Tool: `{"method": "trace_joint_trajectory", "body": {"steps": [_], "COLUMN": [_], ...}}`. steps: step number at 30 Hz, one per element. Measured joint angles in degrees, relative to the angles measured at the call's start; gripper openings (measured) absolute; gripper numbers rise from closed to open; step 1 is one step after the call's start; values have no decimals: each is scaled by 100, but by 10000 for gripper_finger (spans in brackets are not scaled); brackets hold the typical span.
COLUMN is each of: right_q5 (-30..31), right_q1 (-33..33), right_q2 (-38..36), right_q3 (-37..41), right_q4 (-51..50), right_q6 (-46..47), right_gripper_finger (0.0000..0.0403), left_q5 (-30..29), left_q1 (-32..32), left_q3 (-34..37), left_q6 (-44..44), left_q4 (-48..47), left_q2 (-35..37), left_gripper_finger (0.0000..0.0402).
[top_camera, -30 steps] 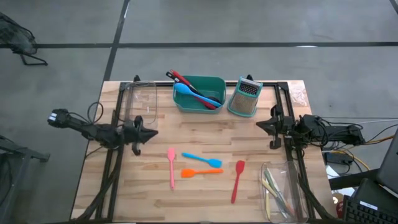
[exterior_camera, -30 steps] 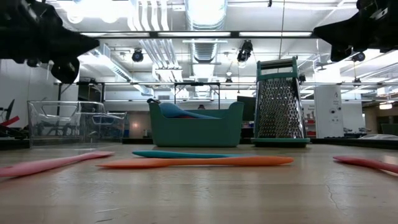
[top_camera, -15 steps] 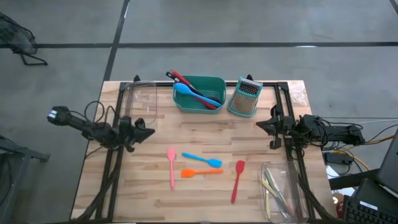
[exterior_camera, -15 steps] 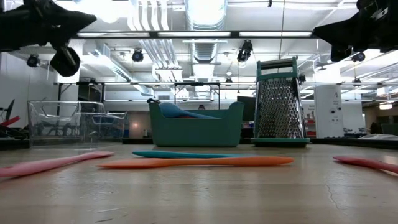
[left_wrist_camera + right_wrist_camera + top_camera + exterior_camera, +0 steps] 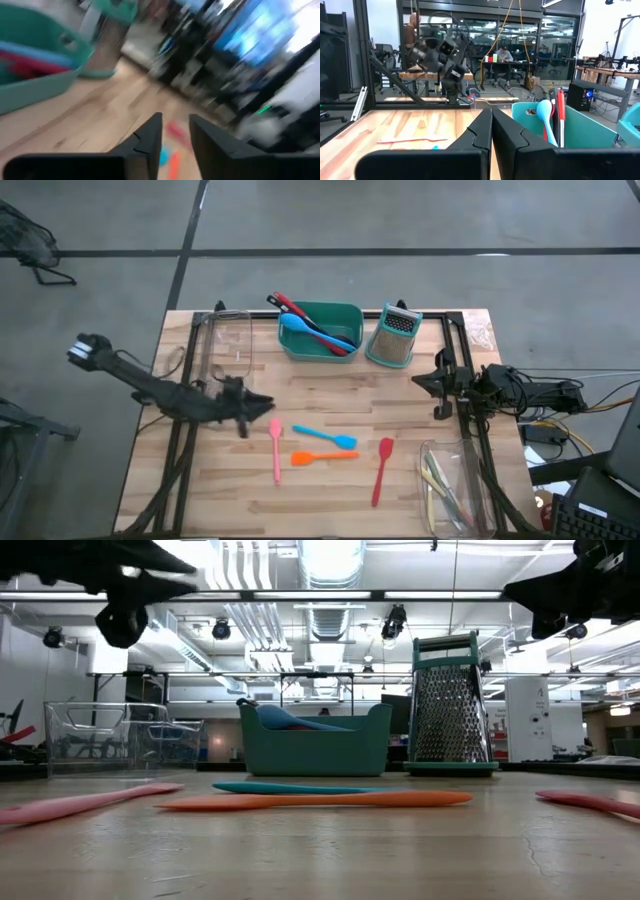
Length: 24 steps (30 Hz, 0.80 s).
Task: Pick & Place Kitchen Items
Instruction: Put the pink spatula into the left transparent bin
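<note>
On the bench (image 5: 420, 420), four slim utensils lie loose near the middle: a pink spatula (image 5: 276, 450), a blue spoon (image 5: 326, 438), an orange spoon (image 5: 323, 456) and a red spatula (image 5: 381, 471). They rest close together, the blue spoon just above the orange one, the pink spatula to one side and the red spatula to the other.

At the far edge, the teal tub (image 5: 320, 330) already holds a blue spoon and some red-handled utensils, with the box grater (image 5: 393, 336) standing just beside it. A clear bin (image 5: 455, 485) at the right front corner holds a few pale yellow utensils, and another clear bin (image 5: 226, 340) sits at the far left.

Judging from this layout, the sorting looks partly done: several items sit in containers, while the four on the open wood are left to pick up.

The left hand (image 5: 262, 406) reaches over the bench, near the head of the pink spatula but above it and not touching; its fingers (image 5: 150, 137) stand slightly apart with nothing between them. That utensil looks like the likely next pick. The right hand (image 5: 420, 381) waits at the right side of the bench, fingers pressed together and empty.
</note>
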<state>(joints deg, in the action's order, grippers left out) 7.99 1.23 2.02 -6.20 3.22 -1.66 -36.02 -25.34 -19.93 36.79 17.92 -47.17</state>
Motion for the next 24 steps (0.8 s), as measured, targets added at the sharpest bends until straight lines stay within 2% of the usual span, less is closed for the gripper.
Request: {"method": "trace_joint_trajectory", "body": {"steps": [3, 6, 10, 12, 16, 24], "right_q5": [0, 2, 9, 9, 7, 7], "right_q1": [0, 0, -2, -2, -2, -2], "right_q2": [0, 0, -2, -2, -2, -2], "right_q3": [0, 0, 0, 0, 0, 0], "right_q4": [2, 2, 0, -1, 0, -1], "right_q6": [8, 5, 1, 9, 9, 0], "right_gripper_finger": [8, 8, 8, 8, 8, 8], "left_q5": [-284, -529, -540, -453, 134, 184], "left_q1": [0, -2, -41, -113, -136, -127], "left_q3": [-880, -1721, -2638, -2881, -3131, -3124], "left_q6": [625, 1810, 3127, 3510, 3582, 4281], "left_q4": [-1600, -3585, -5629, -5911, -5846, -5876], "left_q2": [-709, -1412, -2347, -2760, -3457, -4087], "left_gripper_finger": [138, 169, 202, 215, 230, 232]}}
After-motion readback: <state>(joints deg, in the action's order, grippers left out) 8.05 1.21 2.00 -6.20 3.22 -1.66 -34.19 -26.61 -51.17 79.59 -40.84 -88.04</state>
